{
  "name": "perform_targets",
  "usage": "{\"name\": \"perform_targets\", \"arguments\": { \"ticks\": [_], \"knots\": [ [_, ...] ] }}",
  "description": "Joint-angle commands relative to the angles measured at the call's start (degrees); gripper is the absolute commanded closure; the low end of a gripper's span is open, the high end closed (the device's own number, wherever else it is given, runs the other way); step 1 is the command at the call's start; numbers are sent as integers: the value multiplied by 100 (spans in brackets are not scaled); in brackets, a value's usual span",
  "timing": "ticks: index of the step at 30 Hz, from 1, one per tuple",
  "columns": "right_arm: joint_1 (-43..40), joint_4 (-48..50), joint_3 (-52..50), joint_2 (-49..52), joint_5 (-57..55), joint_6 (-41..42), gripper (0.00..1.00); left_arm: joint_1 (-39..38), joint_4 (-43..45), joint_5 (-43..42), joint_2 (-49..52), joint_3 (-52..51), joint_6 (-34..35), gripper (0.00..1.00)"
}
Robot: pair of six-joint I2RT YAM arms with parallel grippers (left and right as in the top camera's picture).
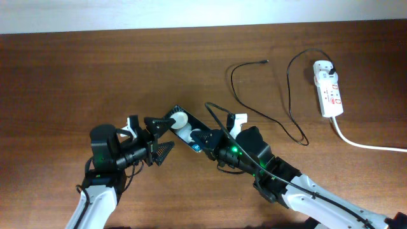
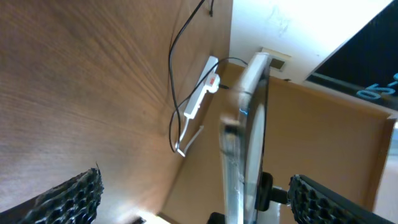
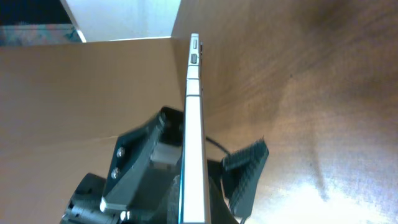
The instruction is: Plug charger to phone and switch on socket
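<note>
Phone at frame centre, clamped in right pincer. Left pincer gapes wide around its other end. Charger loops across surface between phone and socket, upper right.

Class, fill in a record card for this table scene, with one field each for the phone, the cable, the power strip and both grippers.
phone: mid-table, between the two grippers
cable: loose on the table, tip free, not in the phone
power strip: far right, cable's plug in it; switch state unclear
left gripper: open, fingers either side of the phone's end
right gripper: shut on the phone
</note>
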State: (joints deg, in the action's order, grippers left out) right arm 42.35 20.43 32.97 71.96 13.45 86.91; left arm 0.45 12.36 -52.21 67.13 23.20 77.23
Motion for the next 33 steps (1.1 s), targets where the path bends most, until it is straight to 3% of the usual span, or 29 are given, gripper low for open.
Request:
{"name": "perform_targets", "arguments": {
  "ticks": [1, 5, 8, 13, 16, 18, 25, 31, 33],
  "knots": [
    [0, 107, 68, -59, 138, 411, 96, 9, 640, -444, 179, 39, 839, 1],
    [0, 103, 68, -44, 133, 1054, 96, -273, 1790, -503, 175, 39, 1674, 3],
    [0, 105, 68, -33, 111, 1113, 96, -680, 1888, -470, 175, 39, 1792, 7],
    [0, 85, 68, -33, 70, 1110, 96, -817, 1888, -326, 175, 39, 2269, 33],
    [0, 85, 68, -33, 74, 1110, 96, -817, 1886, -105, 175, 39, 2345, 62],
    [0, 85, 68, -33, 98, 1110, 96, -817, 1886, 105, 175, 39, 2347, 76],
    [0, 85, 68, -33, 396, 1110, 96, -817, 1843, 365, 175, 39, 2341, 75],
    [0, 87, 68, -33, 507, 1113, 96, -817, 1843, 470, 175, 39, 2339, 100],
    [0, 85, 68, -33, 551, 1108, 90, -817, 1843, 474, 175, 39, 2177, 100]
  ]
}}
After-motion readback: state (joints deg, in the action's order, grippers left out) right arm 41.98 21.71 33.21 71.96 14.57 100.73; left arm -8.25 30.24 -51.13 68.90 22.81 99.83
